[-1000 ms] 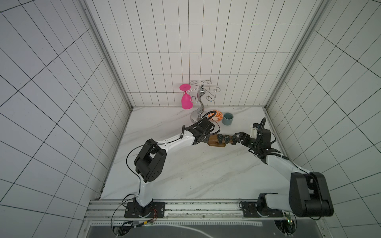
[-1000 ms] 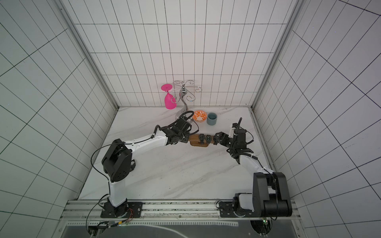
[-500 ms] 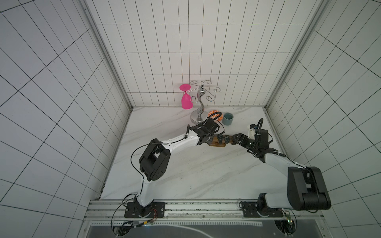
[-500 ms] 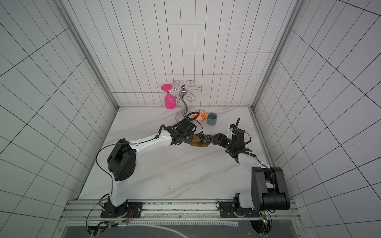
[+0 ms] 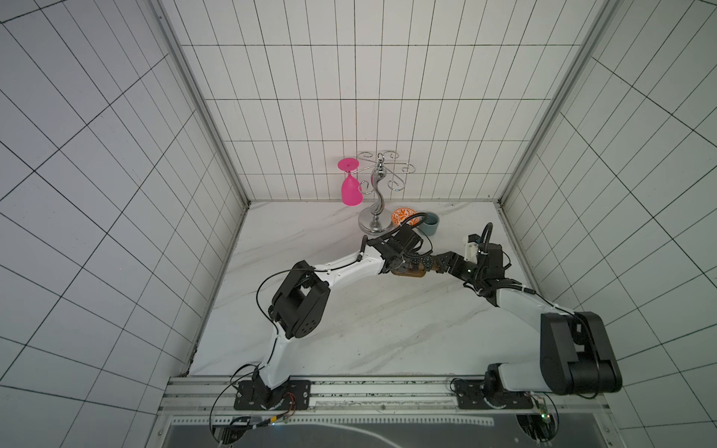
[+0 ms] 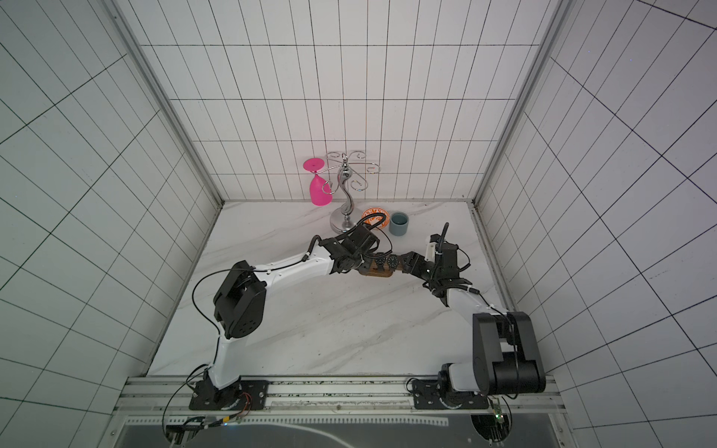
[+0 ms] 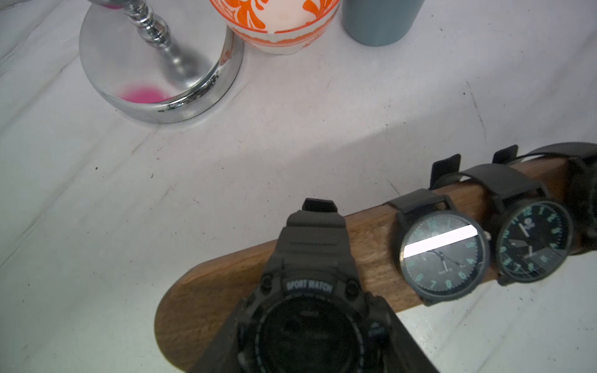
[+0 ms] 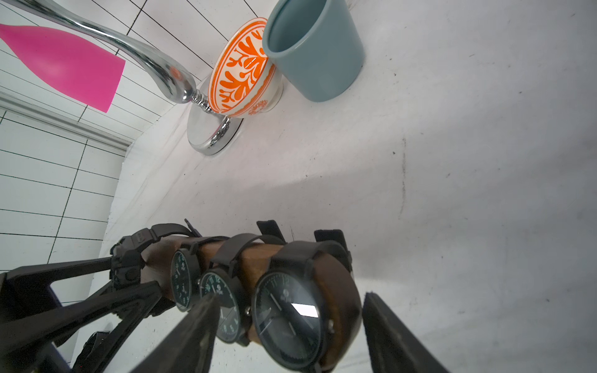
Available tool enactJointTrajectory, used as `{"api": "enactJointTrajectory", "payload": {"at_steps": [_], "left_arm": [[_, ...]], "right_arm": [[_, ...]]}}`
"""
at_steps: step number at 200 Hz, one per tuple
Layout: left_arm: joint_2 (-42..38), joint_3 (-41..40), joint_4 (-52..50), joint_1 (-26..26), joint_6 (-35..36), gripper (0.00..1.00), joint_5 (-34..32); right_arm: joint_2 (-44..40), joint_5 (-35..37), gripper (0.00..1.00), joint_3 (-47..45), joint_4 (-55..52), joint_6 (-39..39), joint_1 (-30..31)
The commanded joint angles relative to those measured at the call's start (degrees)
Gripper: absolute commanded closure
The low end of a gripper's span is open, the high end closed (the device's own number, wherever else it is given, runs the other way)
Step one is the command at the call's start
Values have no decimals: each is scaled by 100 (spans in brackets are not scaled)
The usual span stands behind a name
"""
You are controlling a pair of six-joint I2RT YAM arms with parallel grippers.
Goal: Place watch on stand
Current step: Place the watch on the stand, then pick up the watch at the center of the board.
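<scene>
bimanual scene on a white marbled tabletop [image 5: 368, 322]. the stand [image 7: 226, 284], a long brown wooden bar with rounded ends, lay towards the back of the table between the two arms. the left gripper [image 5: 407, 264] was clamped on a chunky black plastic sport watch [image 7: 310, 310], one finger [image 8: 97, 306] on each side of the case. the sport watch sat at the bar's end nearest that arm, its strap passing over the wood. three black round-dial wristwatches [image 8: 227, 310] were strapped side by side along the rest of the bar. the right gripper [image 8: 287, 295] stood with jaws apart, straddling the opposite rounded end. a slit of table showed between one finger [image 8: 387, 332] and the wood; contact on the other side could not be told. behind the stand stood a tall chrome rack with curled arms [image 5: 371, 225], with a pink stemmed glass [image 5: 351, 192] hanging upside down from one arm. an orange-and-white patterned bowl [image 8: 242, 71] stood just beside the rack's base, and a blue-grey cup [image 8: 316, 55] just beside the bowl.
</scene>
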Motion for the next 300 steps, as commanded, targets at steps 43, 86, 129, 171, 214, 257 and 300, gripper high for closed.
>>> {"api": "enactJointTrajectory", "payload": {"at_steps": [43, 86, 129, 171, 214, 257, 300], "left_arm": [[83, 199, 25, -82, 76, 44, 192], [-112, 60, 138, -82, 63, 39, 192], [-527, -218, 187, -64, -8, 36, 181], [-2035, -1578, 600, 55, -337, 30, -794], [-4243, -3626, 871, 711, -571, 24, -1398], [-6249, -5139, 469, 1825, -807, 19, -1477], [-7129, -6049, 197, 2984, -1480, 20, -990]], "right_arm": [[-4, -23, 29, -77, 12, -74, 70], [-70, 7, 29, -73, -20, -65, 75], [-289, 128, 28, -94, -137, -79, 80], [-827, 416, 24, -226, -266, 175, 95], [-1673, 600, 23, -203, -719, 67, 239], [-2173, 627, 23, -242, -945, -25, 748], [-2197, 832, 23, -261, -999, -31, 1415]]}}
